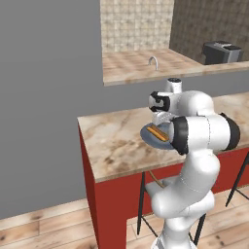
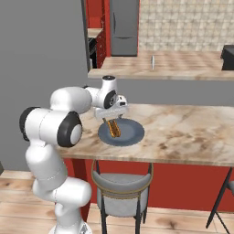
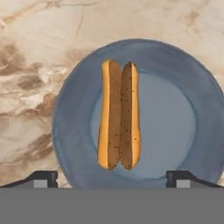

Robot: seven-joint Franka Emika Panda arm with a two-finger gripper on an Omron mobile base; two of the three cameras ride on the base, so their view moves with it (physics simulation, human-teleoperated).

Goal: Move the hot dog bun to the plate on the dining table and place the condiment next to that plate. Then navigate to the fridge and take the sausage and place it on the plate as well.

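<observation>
The tan-yellow hot dog bun [image 3: 119, 116] lies split side up on the blue-grey plate [image 3: 175, 109], a little left of its middle. The plate [image 2: 131, 133] rests on the marbled dining table [image 2: 183, 132] near its front edge. My gripper [image 3: 111, 179] hangs just above the bun [image 2: 114, 130], pointing down, with its fingertips [image 3: 43, 178] spread wide and nothing between them. From the left base camera, the gripper [image 1: 163, 118] is over the plate [image 1: 147, 136] and my arm hides part of it. The grey fridge [image 2: 124, 27] stands far back. The condiment and the sausage are out of view.
A grey-seated stool [image 2: 121, 183] stands under the table below the plate. Behind the table runs a marbled counter [image 1: 131, 65] with a faucet [image 1: 153, 62] and a dark appliance [image 1: 221, 52]. A grey wall [image 1: 48, 97] rises on the left.
</observation>
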